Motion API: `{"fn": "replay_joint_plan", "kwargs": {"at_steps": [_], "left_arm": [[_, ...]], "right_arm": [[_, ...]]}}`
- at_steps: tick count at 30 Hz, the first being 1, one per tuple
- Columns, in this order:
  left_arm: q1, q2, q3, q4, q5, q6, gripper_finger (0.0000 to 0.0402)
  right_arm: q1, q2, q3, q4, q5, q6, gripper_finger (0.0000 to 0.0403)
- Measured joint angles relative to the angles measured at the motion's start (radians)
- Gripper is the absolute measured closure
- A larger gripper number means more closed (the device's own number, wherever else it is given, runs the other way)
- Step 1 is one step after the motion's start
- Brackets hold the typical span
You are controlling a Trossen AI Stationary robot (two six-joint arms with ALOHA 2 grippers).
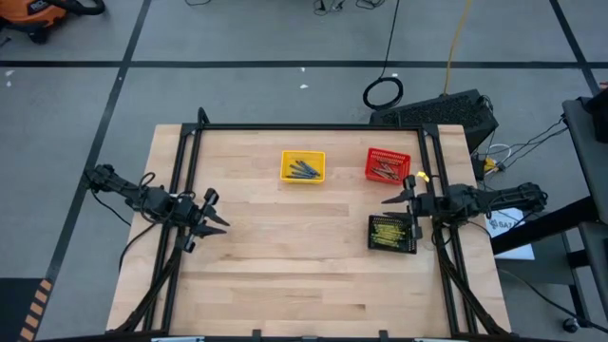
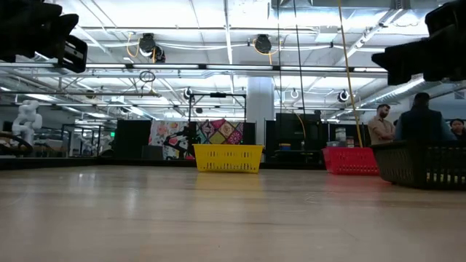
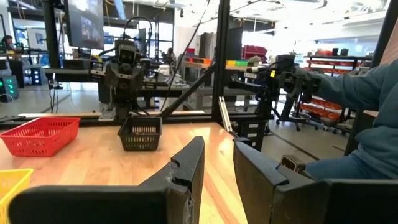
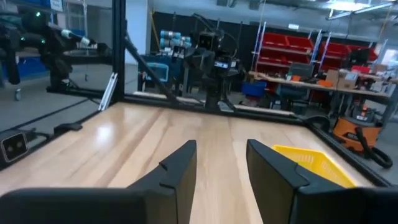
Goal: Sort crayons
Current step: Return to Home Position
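The crayons lie in three small mesh baskets on the wooden table. Blue-grey ones (image 1: pixel 304 170) fill the yellow basket (image 1: pixel 285 157) at the far middle. Brown-red ones (image 1: pixel 385 169) are in the red basket (image 1: pixel 372 154) to its right. Yellow-olive ones (image 1: pixel 388 231) are in the black basket (image 1: pixel 410 249), nearer on the right. My left gripper (image 1: pixel 217 213) hovers open over the table's left side and points level toward the right (image 3: pixel 217 158). My right gripper (image 1: pixel 397 190) hovers open between the red and black baskets and points level toward the left (image 4: pixel 221 158). Neither has anything between its fingers.
A black frame (image 1: pixel 304 126) runs along the table's far edge and down both sides under the arms. Bare wood (image 1: pixel 294 266) covers the middle and near half. People (image 2: pixel 382 124) stand in the room beyond, and a blue sleeve (image 3: pixel 367 118) shows past the table's right side.
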Motion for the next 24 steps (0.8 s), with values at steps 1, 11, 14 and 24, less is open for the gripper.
{"fn": "replay_joint_plan", "kwargs": {"at_steps": [1, 11, 14, 24], "left_arm": [[0.000, 0.000, 0.000, 0.000, 0.000, 0.000, 0.0311], [0.000, 0.000, 0.000, 0.000, 0.000, 0.000, 0.0311], [0.000, 0.000, 0.000, 0.000, 0.000, 0.000, 0.0311], [0.000, 0.001, 0.000, 0.000, 0.000, 0.000, 0.0311]], "right_arm": [[0.000, 0.000, 0.000, -0.010, -0.002, 0.000, 0.0275], [0.000, 0.000, -0.002, -0.018, -0.002, 0.000, 0.0275], [0.000, 0.001, -0.003, -0.020, -0.002, 0.000, 0.0275], [0.000, 0.002, -0.004, -0.021, -0.001, 0.000, 0.0275]]}}
